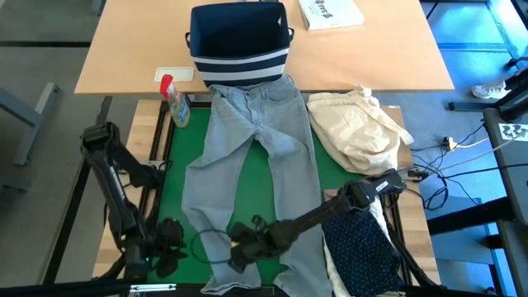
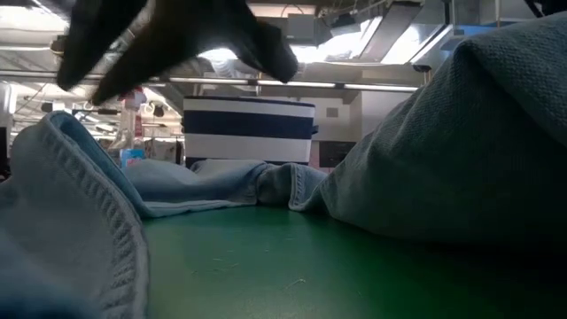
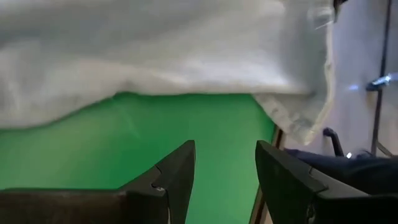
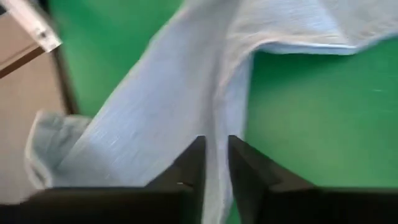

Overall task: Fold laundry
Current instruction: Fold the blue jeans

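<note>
The light grey jeans [image 1: 247, 165] lie spread flat on the green mat [image 1: 177, 165], with the waistband at the far end against the navy striped bin [image 1: 239, 41]. My right gripper [image 1: 238, 247] hangs over the near part of the legs. In its wrist view its fingers [image 4: 216, 162] stand a narrow gap apart above a raised crease of one jeans leg [image 4: 155, 112]. My left gripper [image 1: 169, 239] is at the mat's near left corner. It is open [image 3: 225, 180] over bare mat, with a jeans leg [image 3: 155, 50] beyond it. My right gripper points slanting down at a raised crease [image 4: 219, 118] of the jeans leg, with its fingers across the leg. Cloth shows in the narrow gap between the fingers. I cannot tell whether they touch it. The leg lies on the mat.
A cream-beige bundle [image 1: 359, 128] lies at the far right of the mat. A navy dotted shirt [image 1: 359, 247] lies on white cloth [image 1: 330, 264] at the near right. A spray bottle [image 1: 175, 103] stands at the far left corner. A booklet [image 1: 330, 12] lies on the wooden table behind.
</note>
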